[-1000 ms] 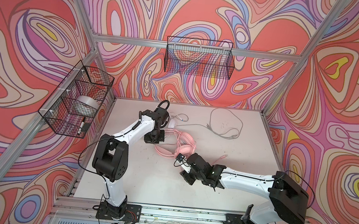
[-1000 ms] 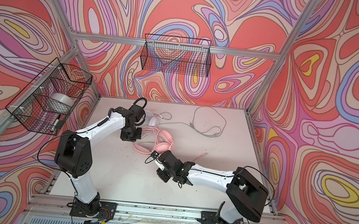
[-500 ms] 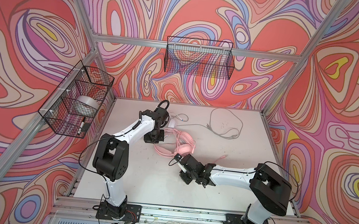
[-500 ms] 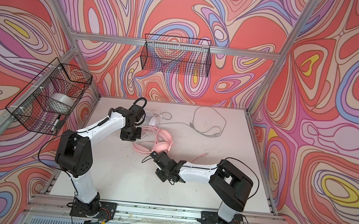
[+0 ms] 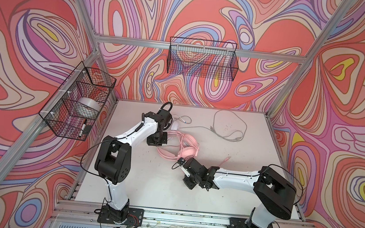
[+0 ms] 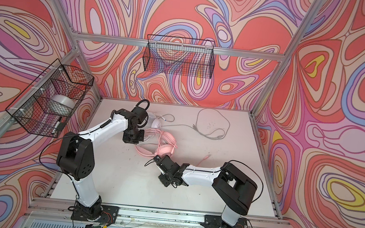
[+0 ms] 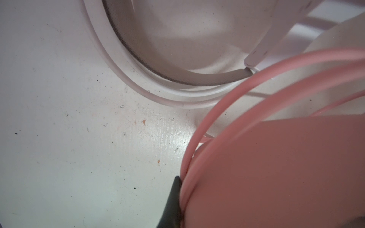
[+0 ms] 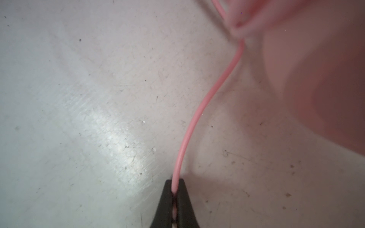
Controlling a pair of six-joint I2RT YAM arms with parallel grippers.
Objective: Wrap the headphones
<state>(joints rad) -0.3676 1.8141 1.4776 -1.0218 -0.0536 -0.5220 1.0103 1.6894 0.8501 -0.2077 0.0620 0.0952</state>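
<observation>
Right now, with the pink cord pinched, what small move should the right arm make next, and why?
Probably sweep the right end effector around the pink headset to lay on another loop. It is shut on the pink cord, which runs slack to the headset, and the plug end lies unwrapped on the table.

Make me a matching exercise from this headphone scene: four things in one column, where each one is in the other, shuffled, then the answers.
Column one:
1. pink cord
2. pale grey cord
3. white roll
4. rear wire basket

Column two:
A. inside the side wire basket
B. hung on the back wall
C. pinched in the right tool
D. looped loose at the back of the table

Pairs: 1-C, 2-D, 3-A, 4-B
</observation>
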